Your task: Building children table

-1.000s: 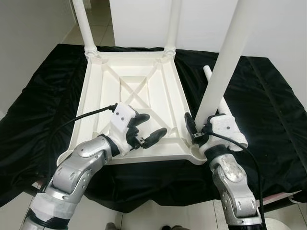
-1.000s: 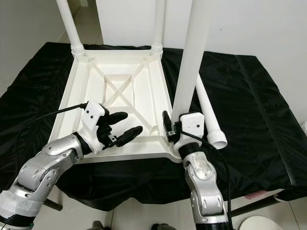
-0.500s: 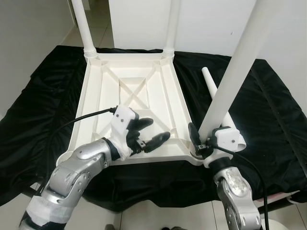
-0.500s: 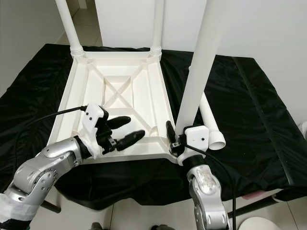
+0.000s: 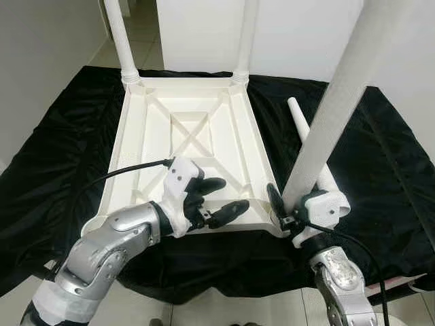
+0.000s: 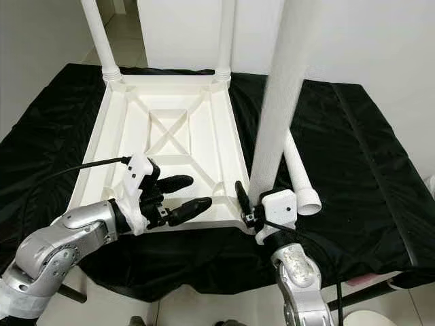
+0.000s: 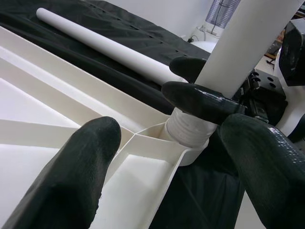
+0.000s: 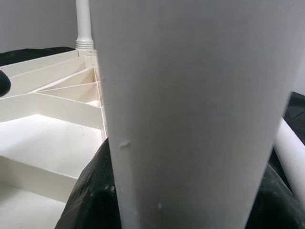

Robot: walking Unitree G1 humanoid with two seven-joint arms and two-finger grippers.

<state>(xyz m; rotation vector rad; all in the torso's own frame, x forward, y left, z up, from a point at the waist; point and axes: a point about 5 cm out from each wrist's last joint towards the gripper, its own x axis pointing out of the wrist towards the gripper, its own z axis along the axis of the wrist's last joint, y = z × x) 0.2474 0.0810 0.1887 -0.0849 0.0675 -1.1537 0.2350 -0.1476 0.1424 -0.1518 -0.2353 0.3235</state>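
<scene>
The right gripper (image 6: 253, 207) is clamped around the base of a white plastic table leg (image 6: 280, 102), which is held tilted with its threaded end seated in the near right corner socket (image 7: 188, 136) of the upturned table top (image 5: 183, 136). The left gripper (image 5: 219, 197) is held wide open and empty over the near edge of the table top. The table top lies upside down on a black cloth (image 5: 54, 149). Two legs (image 5: 121, 37) are already stood upright in the far corners, and a spare leg (image 6: 299, 170) lies on the cloth beside the top. The leg is judged light, stiff and smooth, so slipping is likely when twisted; it is best gripped low, near the thread.
</scene>
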